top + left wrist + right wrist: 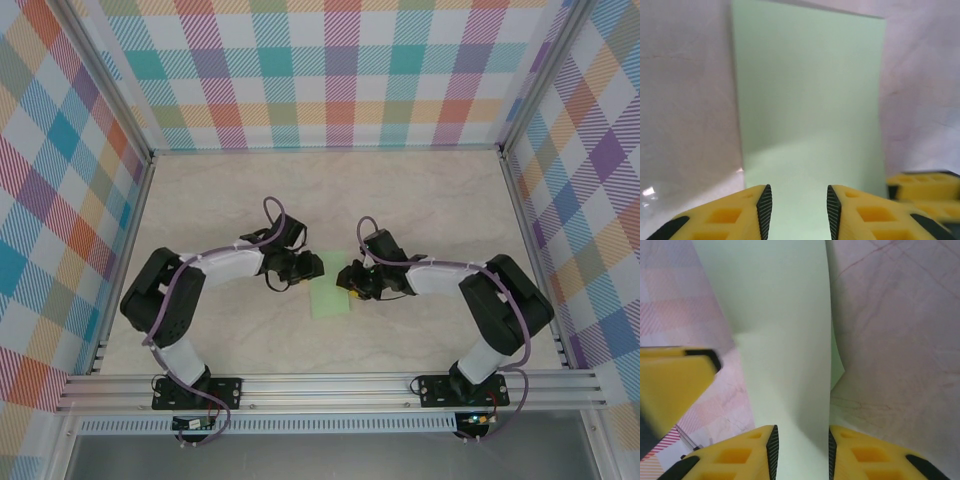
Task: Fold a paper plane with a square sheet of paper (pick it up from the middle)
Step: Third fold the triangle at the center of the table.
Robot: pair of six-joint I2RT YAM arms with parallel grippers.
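The pale green sheet of paper (328, 300) lies at mid-table between my two grippers, folded into a narrow upright rectangle. In the left wrist view the paper (810, 100) rests flat on the table. My left gripper (796, 210) hovers over its far half, jaws apart, nothing pinched. It sits at the paper's upper left (312, 265) in the top view. My right gripper (352, 282) is at the paper's upper right. In the right wrist view a pale layer of the paper (780, 340) rises and runs between the jaws of my right gripper (801, 452), which stand a little apart.
The table (420, 200) is pale marble, walled by checked panels on three sides. An aluminium rail (330, 385) runs along the near edge. The two grippers are close: a right gripper finger (925, 187) shows in the left wrist view, a left one (675, 385) in the right.
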